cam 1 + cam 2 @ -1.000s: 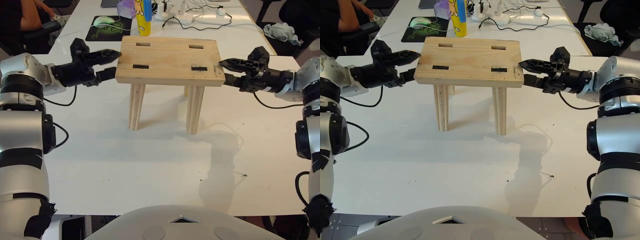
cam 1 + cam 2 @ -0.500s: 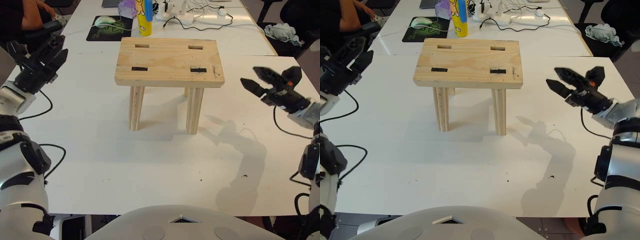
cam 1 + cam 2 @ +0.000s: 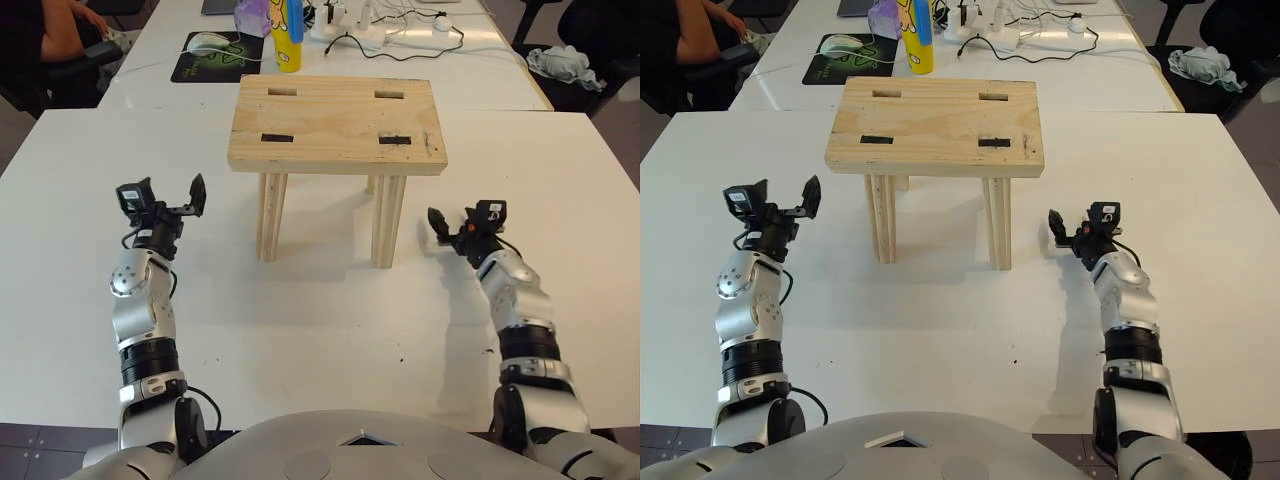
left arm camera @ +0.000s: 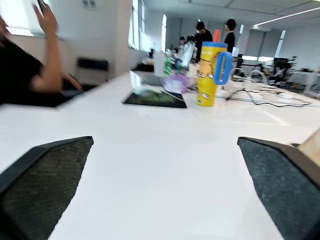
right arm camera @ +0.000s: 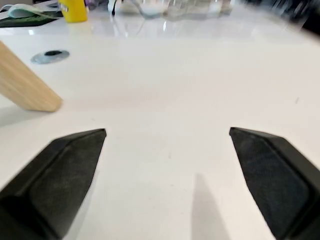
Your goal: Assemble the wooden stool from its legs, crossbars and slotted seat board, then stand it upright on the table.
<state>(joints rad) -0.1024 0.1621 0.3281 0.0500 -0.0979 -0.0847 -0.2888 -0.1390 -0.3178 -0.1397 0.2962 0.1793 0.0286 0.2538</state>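
The wooden stool stands upright mid-table on its legs, with the slotted seat board on top. My left gripper is held open well above the table, left of the stool and apart from it. My right gripper is open too, low beside the right front leg without touching it. Seen from the left wrist, the fingertips are spread wide over bare table. From the right wrist, a stool leg's foot lies beyond the spread fingertips.
A yellow cup, a mouse on a dark pad and cables sit on the table behind. A crumpled cloth lies far right. The white table has free room in front of the stool.
Both grippers have left the ends of the seat board, swung outward, then drawn back and down to the table's near half. The stool has stayed in place.
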